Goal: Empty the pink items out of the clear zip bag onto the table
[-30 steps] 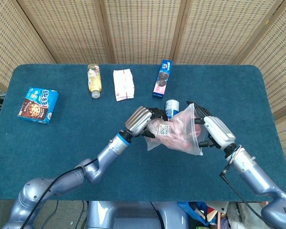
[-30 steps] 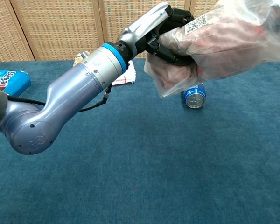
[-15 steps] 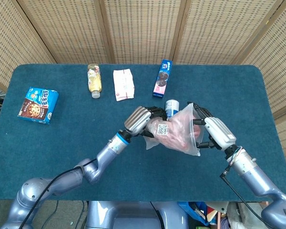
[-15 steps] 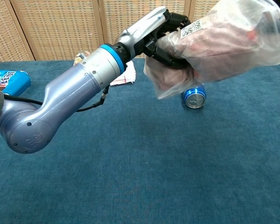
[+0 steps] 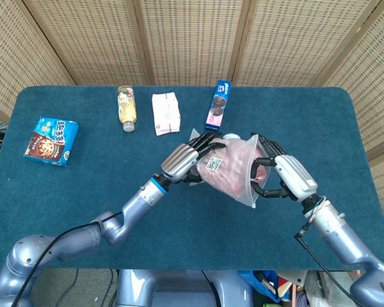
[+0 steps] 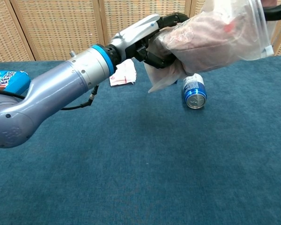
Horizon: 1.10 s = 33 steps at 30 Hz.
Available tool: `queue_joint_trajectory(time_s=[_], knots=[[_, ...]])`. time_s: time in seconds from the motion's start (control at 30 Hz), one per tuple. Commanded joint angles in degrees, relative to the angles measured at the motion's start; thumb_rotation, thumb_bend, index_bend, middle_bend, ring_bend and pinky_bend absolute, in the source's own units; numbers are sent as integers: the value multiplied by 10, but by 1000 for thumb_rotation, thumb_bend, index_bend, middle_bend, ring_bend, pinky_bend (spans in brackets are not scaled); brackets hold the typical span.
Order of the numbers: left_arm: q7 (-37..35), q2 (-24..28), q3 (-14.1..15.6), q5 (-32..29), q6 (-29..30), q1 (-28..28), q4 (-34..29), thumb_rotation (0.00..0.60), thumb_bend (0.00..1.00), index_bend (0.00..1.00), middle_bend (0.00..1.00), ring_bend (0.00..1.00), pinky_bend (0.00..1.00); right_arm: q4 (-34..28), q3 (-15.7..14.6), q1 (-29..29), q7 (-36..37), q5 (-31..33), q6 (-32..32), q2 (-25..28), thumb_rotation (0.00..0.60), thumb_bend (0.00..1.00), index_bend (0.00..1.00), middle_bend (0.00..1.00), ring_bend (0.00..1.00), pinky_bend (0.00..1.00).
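The clear zip bag with pink items inside hangs above the middle of the blue table; in the chest view the zip bag fills the upper right, pink contents showing through. My left hand grips the bag's closed bottom end, and the same left hand reaches in from the left in the chest view. My right hand holds the bag's mouth end, fingers curled around its edge. The bag lies roughly level between both hands.
A blue can lies on its side under the bag. Along the far side sit a bottle, a white packet and a blue-pink tube box. A blue snack box is at the far left.
My right hand has risen a little, and both hands have shifted the bag slightly away from me. My left hand has come down a little; the can beneath shows more fully.
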Motion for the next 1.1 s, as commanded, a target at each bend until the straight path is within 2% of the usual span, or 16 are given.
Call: queue_joint_trajectory(time_s=[0.03,0.13,0.4,0.87,1.1], knots=[[2,18,3,1,0,8,-18,600,452,92,0,0,65,-3,0,0,-4,-3,2,4,600,639,770,0,0,0],[3,38,6,2,-3,14,-35,600,364,50,0,0,6,-4,-4,0,-12,-7,2,7,600,640,770,0,0,0],[5,98,20,3,-12,36,-86,600,213,0,0,0,0,-2,-10,-1,-15,-21,8,6,600,639,770,0,0,0],[6,175,22,-8,-17,65,-126,600,202,0,0,0,0,0,-21,0,-11,-57,16,11,600,639,770,0,0,0],[26,211,46,-33,-98,67,-128,600,204,0,0,0,0,-8,-20,0,-7,-64,22,25,600,640,770,0,0,0]])
